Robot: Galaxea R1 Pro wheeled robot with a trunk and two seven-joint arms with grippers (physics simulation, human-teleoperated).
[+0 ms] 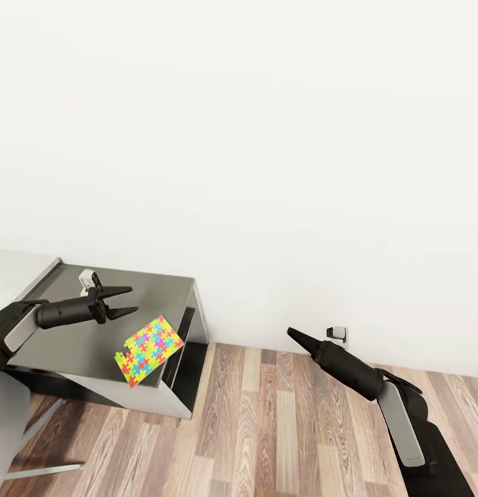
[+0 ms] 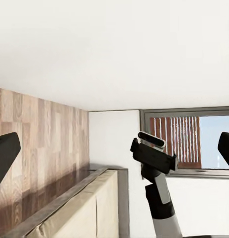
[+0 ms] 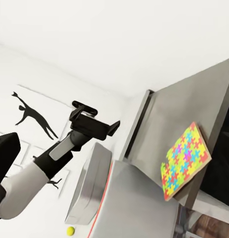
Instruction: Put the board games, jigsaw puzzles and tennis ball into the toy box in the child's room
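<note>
Grey metal table (image 1: 80,345) at the lower left of the head view, with a bright multicoloured jigsaw puzzle (image 1: 148,350) lying flat near its front right corner, one edge at or just past the table's lip; the right wrist view shows the same puzzle (image 3: 185,160) close to the edge. Left gripper (image 1: 121,301) hovers above the tabletop, just beside the puzzle but not touching it, fingers apart and holding nothing. Right gripper (image 1: 294,335) hangs out over the wood floor (image 1: 280,421), well apart from the table; its fingers are spread apart, nothing between them. A small yellow-green ball (image 3: 70,230), likely the tennis ball, shows low in the right wrist view; I cannot tell what it rests on. A rounded grey container (image 3: 89,183) sits beside the table there, possibly the toy box, not certain. Risks, as judged: the puzzle is thin and flat, so a pinch from above may find no edge and merely push it. Pushed toward the corner, it could slide off onto the floor. A steep approach could jam the fingertips on the metal top. Board games are not in sight, so most of the task appears to remain.
</note>
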